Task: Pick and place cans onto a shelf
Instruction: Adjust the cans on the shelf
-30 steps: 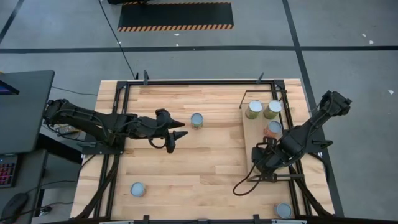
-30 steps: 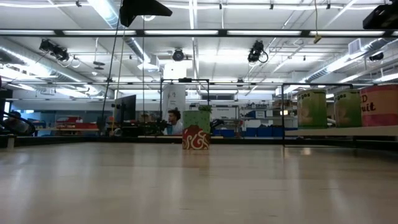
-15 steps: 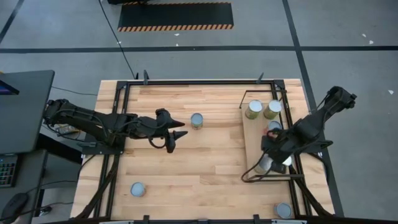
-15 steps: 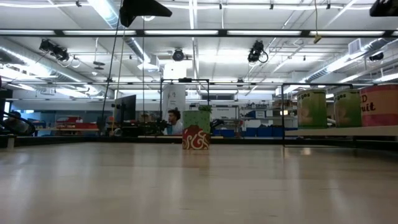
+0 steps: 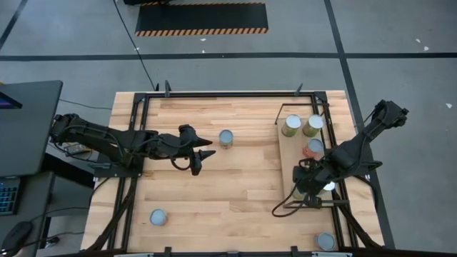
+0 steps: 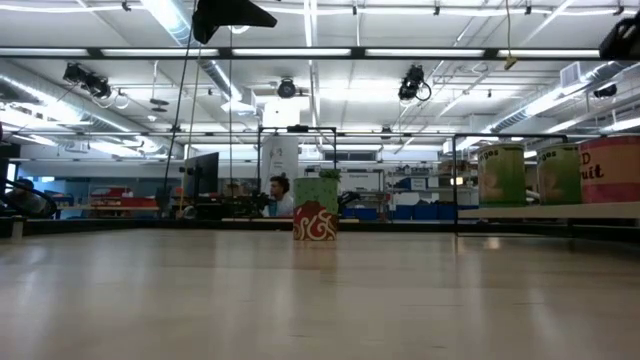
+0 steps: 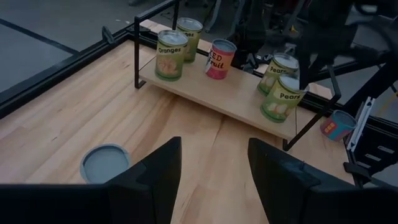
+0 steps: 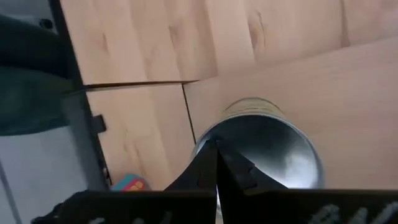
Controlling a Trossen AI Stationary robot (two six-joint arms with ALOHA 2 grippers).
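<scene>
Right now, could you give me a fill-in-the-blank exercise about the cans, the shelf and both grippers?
The shelf holds ___ cans.
The left gripper is ___.
The Oranges can stands on the ___.
The right gripper is above a can with a ___ top.
Missing words: five; open; shelf; silver.

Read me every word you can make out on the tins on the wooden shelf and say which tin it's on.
"Oranges": green-labelled can at one end of the light-wood shelf.
"ED" over "ruit", cut off: red can.
"Pears": green can at the other end.
"Pea", partly hidden: green can behind it.
Second can behind Oranges: unreadable.
</scene>
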